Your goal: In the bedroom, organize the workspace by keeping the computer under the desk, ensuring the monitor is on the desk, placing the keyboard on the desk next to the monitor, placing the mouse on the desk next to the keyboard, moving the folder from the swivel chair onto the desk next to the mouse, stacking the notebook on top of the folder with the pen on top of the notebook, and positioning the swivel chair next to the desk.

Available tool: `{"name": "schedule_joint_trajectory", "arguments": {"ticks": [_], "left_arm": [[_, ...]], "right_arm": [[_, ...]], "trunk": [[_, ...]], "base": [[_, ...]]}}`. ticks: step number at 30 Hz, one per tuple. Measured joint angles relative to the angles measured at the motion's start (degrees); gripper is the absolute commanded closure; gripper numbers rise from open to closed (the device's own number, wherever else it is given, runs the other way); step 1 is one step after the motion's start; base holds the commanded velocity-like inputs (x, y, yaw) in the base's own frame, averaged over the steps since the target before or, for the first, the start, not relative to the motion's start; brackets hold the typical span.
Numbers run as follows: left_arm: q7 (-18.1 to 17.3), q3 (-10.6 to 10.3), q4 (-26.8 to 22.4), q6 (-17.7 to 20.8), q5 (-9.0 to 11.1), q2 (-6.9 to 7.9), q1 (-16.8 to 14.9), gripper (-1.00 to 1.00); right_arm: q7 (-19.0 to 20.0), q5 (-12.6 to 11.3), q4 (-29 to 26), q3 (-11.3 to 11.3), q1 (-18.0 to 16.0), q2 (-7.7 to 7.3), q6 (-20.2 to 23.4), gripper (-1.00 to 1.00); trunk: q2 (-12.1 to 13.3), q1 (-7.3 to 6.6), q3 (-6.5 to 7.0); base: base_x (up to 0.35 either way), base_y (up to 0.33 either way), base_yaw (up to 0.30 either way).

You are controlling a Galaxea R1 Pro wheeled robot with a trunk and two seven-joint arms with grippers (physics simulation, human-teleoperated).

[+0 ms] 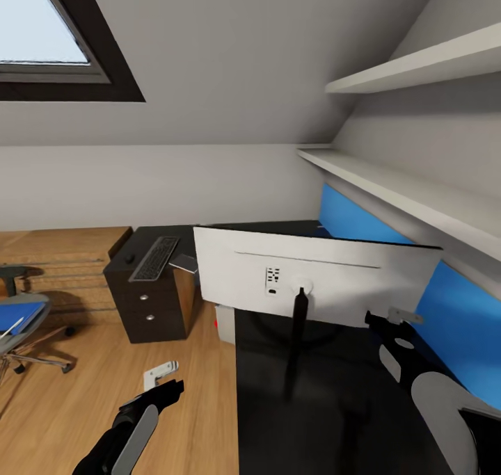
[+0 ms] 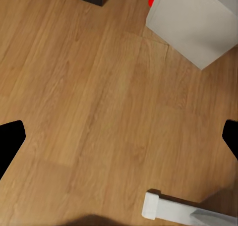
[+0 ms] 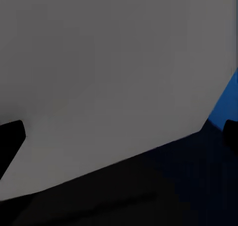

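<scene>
A dark drawer cabinet (image 1: 149, 301) with two round knobs stands on the wooden floor (image 1: 76, 405) at about ten o'clock from the monitor (image 1: 313, 277), against low light-wood shelving (image 1: 62, 252); on its top lie the keyboard (image 1: 154, 258), grey with dark keys, a small black mouse (image 1: 129, 258) just beside it at nine o'clock, and a grey flat thing (image 1: 184, 261) at the keyboard's three o'clock; two white wall shelves (image 1: 417, 190) run above the blue back panel (image 1: 452, 315) at two o'clock. The monitor stands on the glossy black desk (image 1: 334, 405) with its white back and black stand toward the head camera, wide and flat, hiding the desk beyond it; a sliver of the computer (image 1: 224, 325) with a red spot peeks out below its lower left corner, and in the left wrist view the pale case (image 2: 193, 23) sits on the floor. The swivel chair (image 1: 21, 325) is at eight o'clock, well apart from the desk, carrying the blue folder (image 1: 15, 316) with a thin white pen (image 1: 10, 329) across it. The left gripper (image 1: 161, 386) hangs over the floor near a small white bracket (image 1: 158, 373), fingers spread wide, holding nothing; the right gripper (image 1: 391, 320) is just beside the monitor's lower right corner, fingers (image 3: 10, 141) spread in its wrist view, clasping nothing, the monitor's pale back (image 3: 109, 72) close before them.
</scene>
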Motion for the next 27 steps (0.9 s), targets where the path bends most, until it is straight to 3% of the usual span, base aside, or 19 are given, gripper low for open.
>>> {"name": "schedule_joint_trajectory", "arguments": {"ticks": [18,27], "left_arm": [[0.19,0.09,0.16,-0.05,0.02,0.08,0.00,-1.00],[0.05,0.33,0.16,-3.36,0.19,0.29,0.00,-1.00]], "right_arm": [[0.03,0.11,0.02,0.20,0.00,-0.25,-0.19,-1.00],[0.01,0.12,0.02,0.08,0.00,-0.10,-0.24,-1.00]], "trunk": [[0.00,0.01,0.00],[0.00,0.02,0.00]], "base": [[0.112,0.000,0.000],[0.022,0.000,0.000]]}}
